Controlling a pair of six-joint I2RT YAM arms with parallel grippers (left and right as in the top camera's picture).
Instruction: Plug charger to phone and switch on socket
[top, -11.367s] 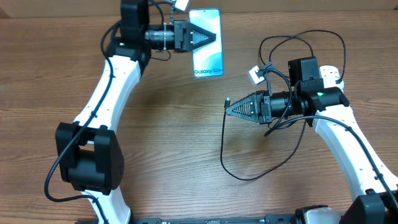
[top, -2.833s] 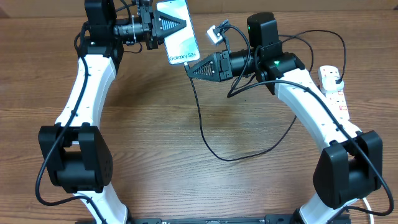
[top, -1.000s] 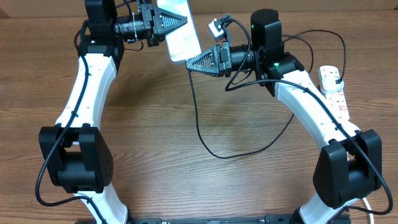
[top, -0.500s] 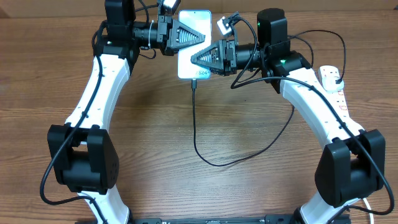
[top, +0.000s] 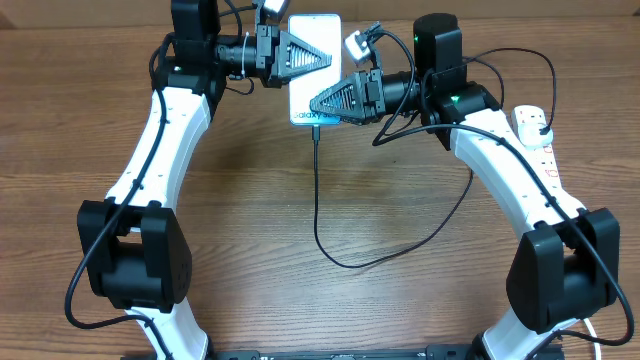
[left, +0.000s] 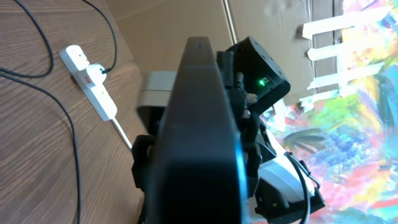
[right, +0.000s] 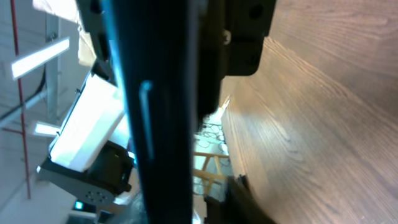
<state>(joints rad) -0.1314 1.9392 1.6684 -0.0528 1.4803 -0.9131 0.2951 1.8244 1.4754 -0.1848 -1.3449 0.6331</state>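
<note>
Overlapping the phone (top: 303, 100), the right gripper (top: 319, 103) hides its own jaw gap

You are looking at a brown wood-grain table (top: 230, 240). The black charger cable (top: 345, 262) rests on it in a wide loop right of centre, with further strands running toward the right edge. The white socket (top: 537, 140) lies flat near that edge, well apart from the loop, and its white cord (left: 124, 134) lies on the wood.

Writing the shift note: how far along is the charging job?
Looks done: the charger runs into the lower edge of the phone. In hand: the left hand grips the phone, the right hand at its lower end. Left: the socket switch, no hand near it.
</note>
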